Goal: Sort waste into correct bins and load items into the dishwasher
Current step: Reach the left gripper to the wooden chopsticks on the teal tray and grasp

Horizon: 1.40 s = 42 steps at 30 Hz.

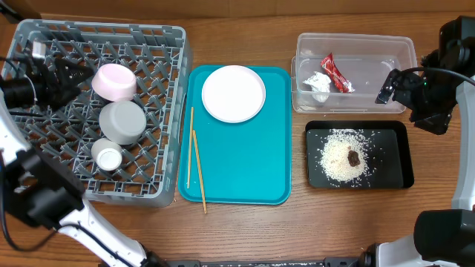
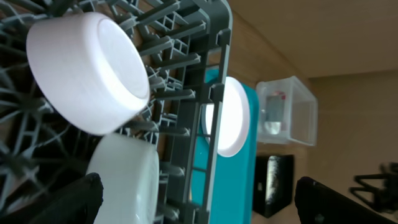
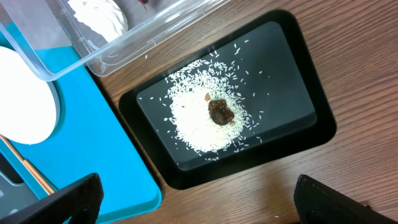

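Overhead: large plate (image 1: 233, 93) and chopsticks (image 1: 190, 148) wait on the teal tray (image 1: 245, 167) mid-table; thin sticks may slip. Left wrist: left fingers (image 2: 74, 202) released, empty, near the racked pink dish (image 2: 87, 68); swinging out could knock it. Right wrist: right fingers (image 3: 68, 202) spread, empty, over rice (image 3: 199, 127).

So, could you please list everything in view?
Dish rack: one, grey, left.
Dish: one, pink, rack.
Bowl: one, grey, rack.
Cup: one, white, rack.
Flat tray: one, teal, centre.
Plate: one, white, flat tray.
Chopsticks: two, wooden, flat tray.
Tub: one, clear, right.
Wrapper: one, red-and-white, tub.
Tissue: one, white, tub.
Shallow tray: one, black, right.
Rice: pile, white, shallow tray.
Food lump: one, brown, on rice.
Left tool: one, black, over rack.
Right tool: one, black, by tub.
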### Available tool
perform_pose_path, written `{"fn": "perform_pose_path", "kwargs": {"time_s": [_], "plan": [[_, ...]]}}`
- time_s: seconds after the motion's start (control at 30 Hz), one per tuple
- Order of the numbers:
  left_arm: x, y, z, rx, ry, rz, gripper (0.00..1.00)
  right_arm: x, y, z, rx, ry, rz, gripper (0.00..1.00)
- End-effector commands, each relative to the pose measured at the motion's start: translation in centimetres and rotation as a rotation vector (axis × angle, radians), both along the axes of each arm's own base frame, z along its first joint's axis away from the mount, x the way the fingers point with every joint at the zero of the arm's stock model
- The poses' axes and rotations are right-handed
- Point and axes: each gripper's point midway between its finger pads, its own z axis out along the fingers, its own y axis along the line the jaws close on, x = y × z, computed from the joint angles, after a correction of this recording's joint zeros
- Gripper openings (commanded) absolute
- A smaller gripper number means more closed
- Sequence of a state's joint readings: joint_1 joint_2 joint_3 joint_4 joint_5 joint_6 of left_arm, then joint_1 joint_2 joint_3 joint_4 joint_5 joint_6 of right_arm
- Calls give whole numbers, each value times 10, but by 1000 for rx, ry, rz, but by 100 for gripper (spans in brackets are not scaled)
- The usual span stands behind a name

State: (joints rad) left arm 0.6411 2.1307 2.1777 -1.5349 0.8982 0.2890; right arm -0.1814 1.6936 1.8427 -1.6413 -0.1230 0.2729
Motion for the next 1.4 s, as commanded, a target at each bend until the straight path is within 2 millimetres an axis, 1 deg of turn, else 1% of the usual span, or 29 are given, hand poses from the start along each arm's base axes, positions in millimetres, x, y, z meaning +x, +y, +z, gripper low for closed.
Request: {"fn": "perform_pose_path", "kwargs": {"time_s": [0.0,0.17,0.2,0.3,0.33,0.4,0.5,0.6,0.63,0.67,0.8,0.83,0.87,1.03,1.17,1.23,1.37], "plan": [[-23,-12,31,203,90,55,100,0,-1,3,-13,-14,2,100],[-55,-38,48,366,224,97,100,0,-1,3,-13,-11,2,100],[-63,-47,51,402,250,87,100,0,-1,3,-13,-12,9,100],[-71,-57,56,454,273,104,100,-2,-1,3,-13,-7,9,100],[-76,-63,59,477,287,127,100,-2,-1,3,-12,-4,11,100],[-84,-77,63,467,289,130,100,-3,0,3,-12,0,12,100],[-104,-99,64,470,313,134,100,-4,0,3,-11,2,12,100],[-129,-123,56,479,363,133,100,-4,0,3,-12,2,12,100],[-139,-132,50,491,393,149,100,-4,0,3,-12,2,12,100],[-143,-138,45,498,405,150,100,-4,0,3,-11,1,12,100],[-146,-173,16,505,405,78,100,-3,0,3,-12,-1,12,100],[-147,-187,0,508,422,42,100,-3,0,3,-12,-1,12,100],[-147,-196,-12,514,431,18,100,-3,0,3,-12,-1,12,100],[-147,-231,-77,533,466,-65,100,-3,0,3,-12,-1,12,100],[-152,-250,-125,560,494,-138,100,-3,0,3,-12,-1,12,100],[-154,-255,-146,584,512,-163,100,-3,0,3,-12,-1,12,100],[-160,-259,-178,624,568,-200,98,-3,0,3,-12,-1,12,100]]}}
